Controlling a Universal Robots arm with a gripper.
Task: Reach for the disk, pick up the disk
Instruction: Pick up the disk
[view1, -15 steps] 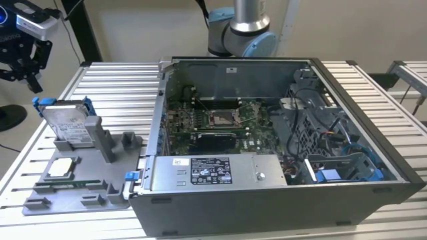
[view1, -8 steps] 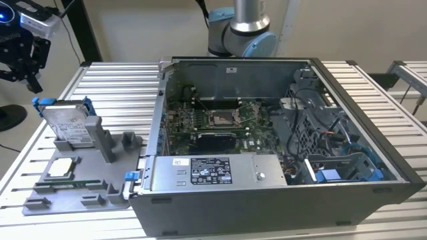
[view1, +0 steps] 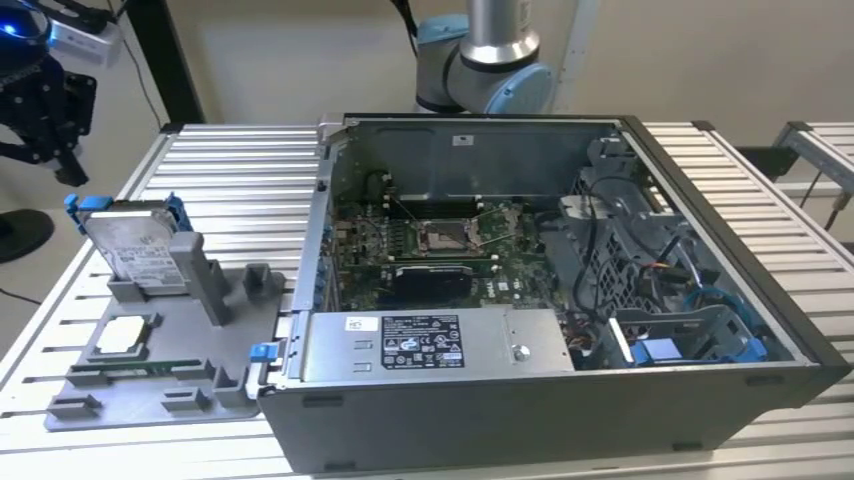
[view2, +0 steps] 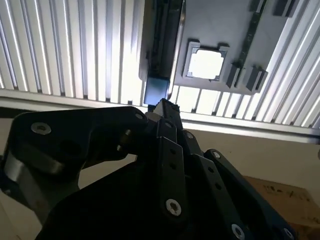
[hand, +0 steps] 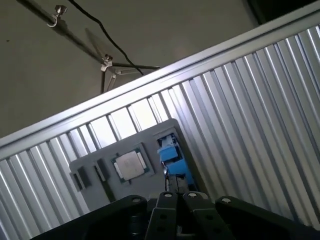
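Disk (view1: 134, 245) upright in grey holder (view1: 154, 398), white label's print illegible, end effector (view1: 67, 165) clenched, empty, nearby

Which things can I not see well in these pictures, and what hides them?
The disk: in the exterior view the grey holder covers its lower part; in both wrist views it stands edge-on, so its label is hidden.
The gripper: cut off by the exterior view's left edge.
The chip: washed out by glare in the second wrist view.
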